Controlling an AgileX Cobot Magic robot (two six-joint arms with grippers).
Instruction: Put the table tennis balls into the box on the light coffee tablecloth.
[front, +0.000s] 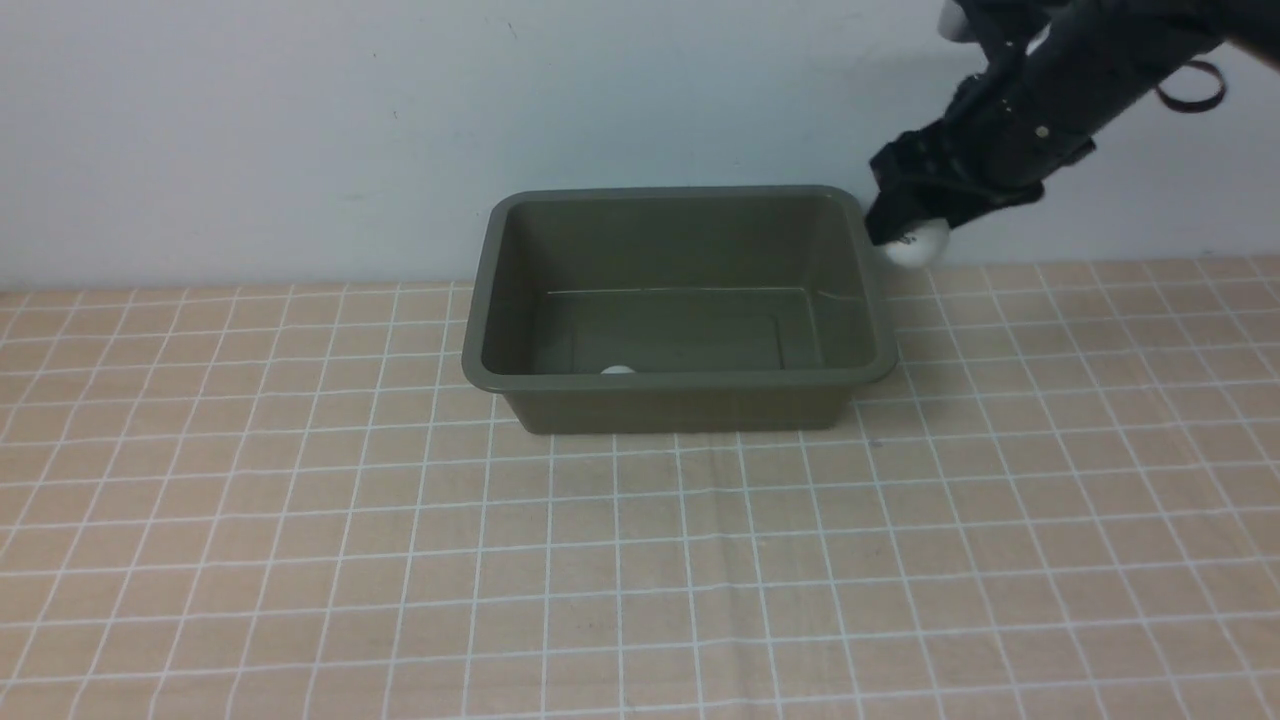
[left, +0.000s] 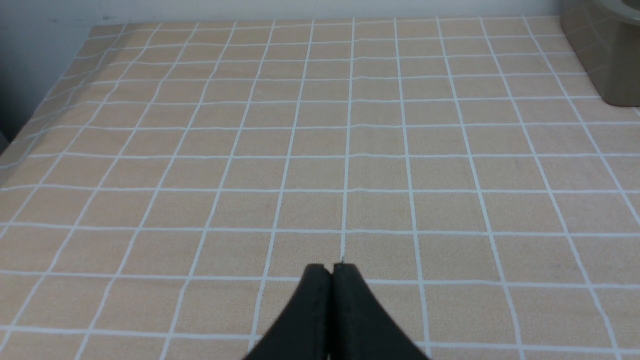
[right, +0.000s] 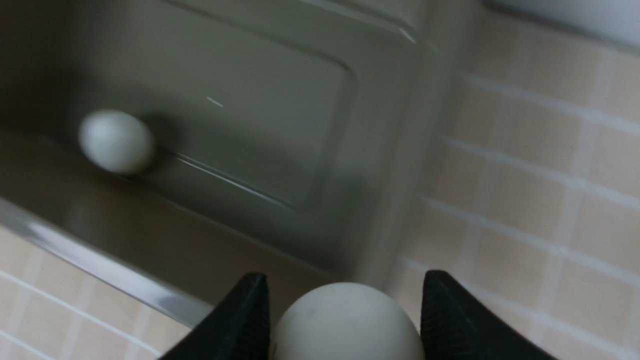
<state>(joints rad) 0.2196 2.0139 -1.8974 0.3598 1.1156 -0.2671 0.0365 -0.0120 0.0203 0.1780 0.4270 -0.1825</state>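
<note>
Table tennis ball (front: 918, 245), smooth white sphere, gripped in right end effector (right: 346, 285); left end effector (left: 331, 270) closed, empty.

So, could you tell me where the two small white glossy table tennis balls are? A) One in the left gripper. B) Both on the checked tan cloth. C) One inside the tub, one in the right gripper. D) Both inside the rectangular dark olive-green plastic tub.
C: one ball lies on the floor of the tub, and the other ball is held in the right gripper.
</note>
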